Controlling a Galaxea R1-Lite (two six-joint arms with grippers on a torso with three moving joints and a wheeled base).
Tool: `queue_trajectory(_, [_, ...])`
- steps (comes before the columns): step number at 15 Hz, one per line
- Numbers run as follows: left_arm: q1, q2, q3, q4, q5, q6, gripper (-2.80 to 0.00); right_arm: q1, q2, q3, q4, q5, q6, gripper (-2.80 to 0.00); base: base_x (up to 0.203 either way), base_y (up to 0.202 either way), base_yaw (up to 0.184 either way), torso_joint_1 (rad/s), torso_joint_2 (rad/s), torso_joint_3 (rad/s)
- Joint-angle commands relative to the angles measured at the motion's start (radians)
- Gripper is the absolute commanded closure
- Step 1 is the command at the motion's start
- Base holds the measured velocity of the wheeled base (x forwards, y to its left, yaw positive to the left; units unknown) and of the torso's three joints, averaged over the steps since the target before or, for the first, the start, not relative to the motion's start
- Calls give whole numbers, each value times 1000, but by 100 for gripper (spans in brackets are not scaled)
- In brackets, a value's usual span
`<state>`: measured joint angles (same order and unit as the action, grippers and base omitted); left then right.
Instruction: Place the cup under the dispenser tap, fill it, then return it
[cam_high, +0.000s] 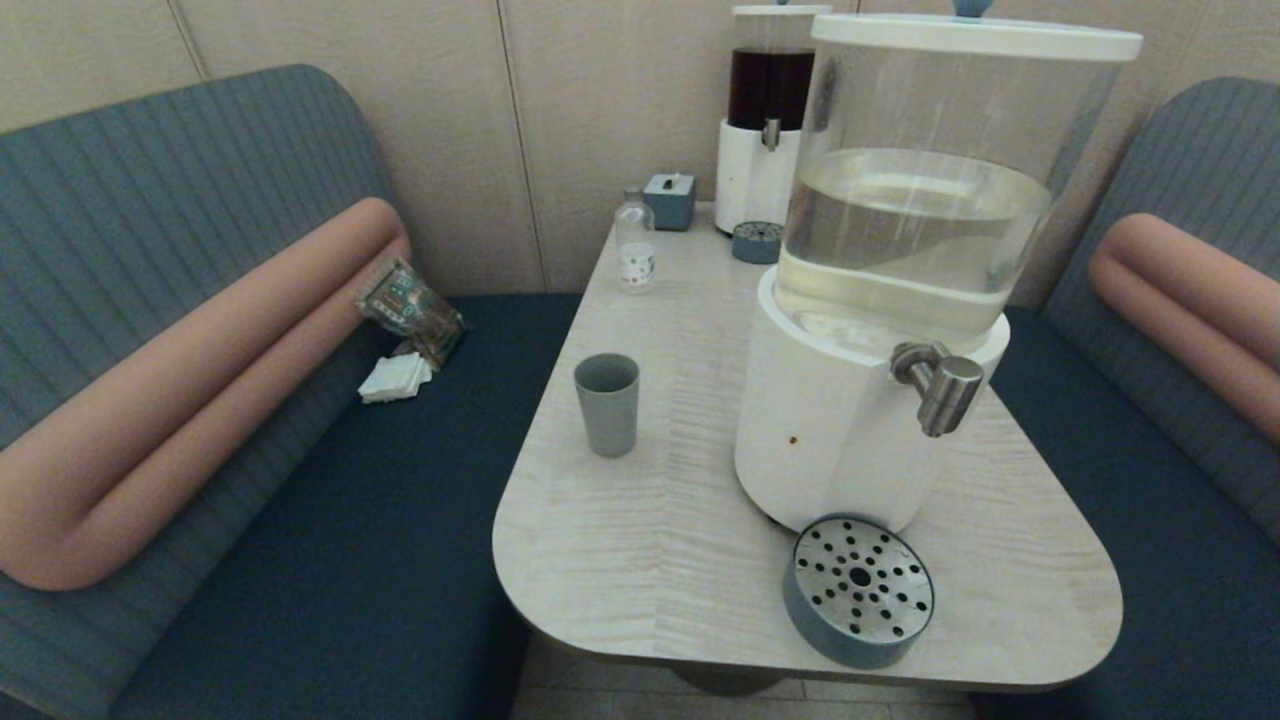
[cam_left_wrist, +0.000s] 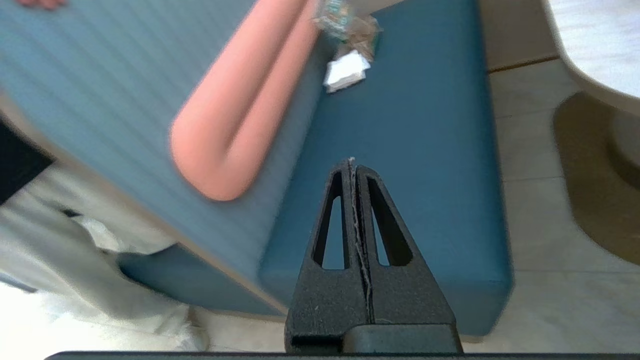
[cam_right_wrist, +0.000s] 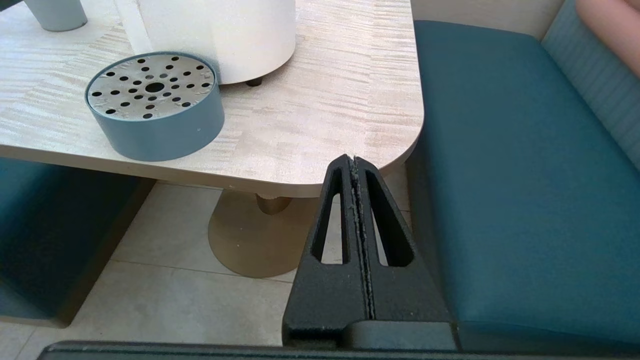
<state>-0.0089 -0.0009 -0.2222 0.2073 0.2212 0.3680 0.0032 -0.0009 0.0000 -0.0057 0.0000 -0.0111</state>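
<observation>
Café booth: padded benches (cam_high: 200, 300), table (cam_high: 650, 520), self-serve drink dispensers (cam_high: 900, 280).

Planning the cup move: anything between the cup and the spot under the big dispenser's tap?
Nothing visible. The cup stands on bare table beside the dispenser's white base; the drip tray below the dispenser tap is empty.
</observation>
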Motion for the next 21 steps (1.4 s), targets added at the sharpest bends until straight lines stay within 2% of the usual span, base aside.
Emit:
queue_trajectory(1, [0, -1, 19, -10, -52, -14, 0, 0, 1, 0, 0, 0, 0, 0, 0, 0, 0, 0, 0, 0])
queue_trajectory(3, [0, -1, 23, -38, -285, -104, 0, 0, 1, 0, 0, 0, -1, 0, 0, 0, 0, 0, 0, 0])
queue_trajectory(4, [0, -1, 36, -58, -370, -161, 0, 1, -1, 0, 0, 0, 0, 0, 0, 0, 0, 0, 0, 0])
queue_trajectory(5, [0, -1, 69, -93, -426, -183, 0, 1, 1, 0, 0, 0, -1, 0, 0, 0, 0, 0, 0, 0])
queue_trajectory(6, [0, -1, 104, -131, -453, -189, 0, 1, 1, 0, 0, 0, 0, 0, 0, 0, 0, 0, 0, 0])
queue_trajectory(8, [0, -1, 176, -205, -471, -196, 0, 1, 1, 0, 0, 0, 0, 0, 0, 0, 0, 0, 0, 0])
queue_trajectory(10, [0, -1, 180, -215, -438, -215, 0, 1, 1, 0, 0, 0, 0, 0, 0, 0, 0, 0, 0, 0])
queue_trajectory(13, [0, -1, 194, -209, -291, -208, 0, 0, 1, 0, 0, 0, -1, 0, 0, 0, 0, 0, 0, 0])
queue_trajectory(14, [0, -1, 220, -207, -271, -211, 0, 0, 1, 0, 0, 0, 0, 0, 0, 0, 0, 0, 0, 0])
queue_trajectory(16, [0, -1, 222, -199, -259, -219, 0, 0, 1, 0, 0, 0, -1, 0, 0, 0, 0, 0, 0, 0])
queue_trajectory(18, [0, -1, 221, -195, -257, -254, 0, 0, 1, 0, 0, 0, 0, 0, 0, 0, 0, 0, 0, 0])
queue_trajectory(21, [0, -1, 221, -195, -257, -259, 0, 0, 1, 0, 0, 0, 0, 0, 0, 0, 0, 0, 0, 0])
